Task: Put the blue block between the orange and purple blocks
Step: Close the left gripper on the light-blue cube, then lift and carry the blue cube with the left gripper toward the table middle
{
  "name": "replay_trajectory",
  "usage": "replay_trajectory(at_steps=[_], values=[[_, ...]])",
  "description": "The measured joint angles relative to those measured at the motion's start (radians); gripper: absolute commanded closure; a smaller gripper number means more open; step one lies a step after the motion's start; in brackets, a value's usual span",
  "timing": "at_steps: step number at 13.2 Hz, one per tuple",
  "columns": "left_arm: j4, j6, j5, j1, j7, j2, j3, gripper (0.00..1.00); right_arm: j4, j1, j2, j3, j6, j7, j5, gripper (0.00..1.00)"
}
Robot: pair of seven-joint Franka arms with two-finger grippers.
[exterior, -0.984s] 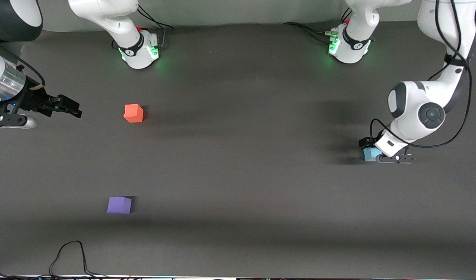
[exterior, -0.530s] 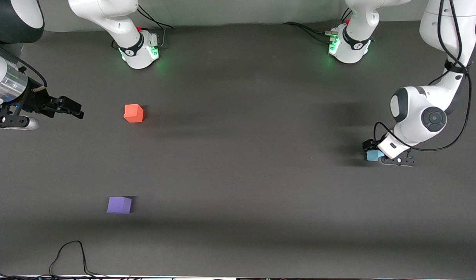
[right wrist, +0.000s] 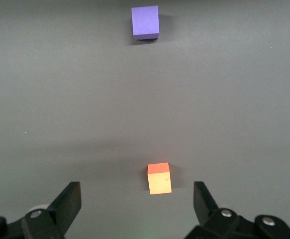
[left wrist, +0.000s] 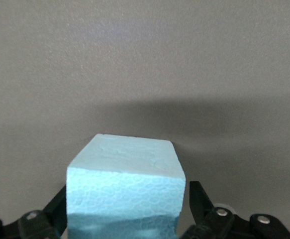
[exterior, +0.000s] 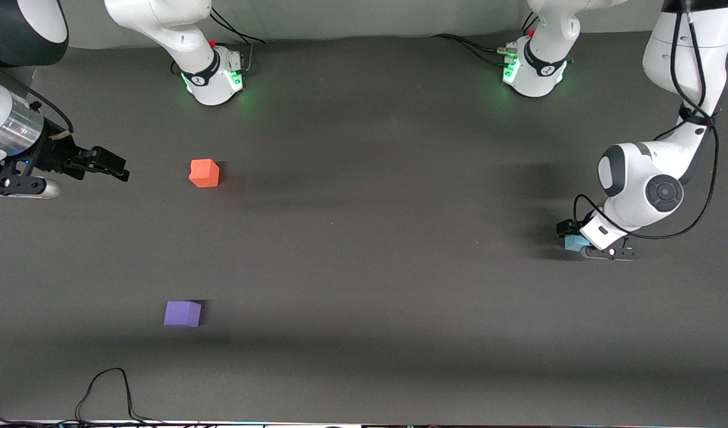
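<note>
A: Where's the blue block [exterior: 570, 241]?
B: At the left arm's end, between the left pincer's [left wrist: 127, 211] wide-set jaws, already gripped.
A: Advice?
B: Keep hold of its side faces. The right pincer [exterior: 111, 164] waits open, empty, high above the desk; the purple block [exterior: 182, 313] lies nearer the camera.

A high front camera faces both arm bases across the bench [exterior: 364, 249]; each wrist camera looks closely past its own end effector.
</note>
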Motion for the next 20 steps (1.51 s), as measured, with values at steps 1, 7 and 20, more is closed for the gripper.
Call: replay_trajectory(at_steps=[1, 7, 20], values=[[0.003, 0.0, 0.0, 0.0, 0.0, 0.0, 0.0, 0.01, 0.0, 0.009, 0.0, 0.0, 0.0, 0.0, 0.0, 0.0], [0.015, 0.0, 0.001, 0.001, 0.051, 0.001, 0.001, 0.91, 0.003, 0.016, -0.002, 0.0, 0.011, 0.0, 0.0, 0.0], [0.43, -0.966, -0.003, -0.004, -0.008, -0.382, -0.041, 0.85, 0.003, 0.016, -0.016, -0.011, 0.007, 0.0, 0.0, 0.0]])
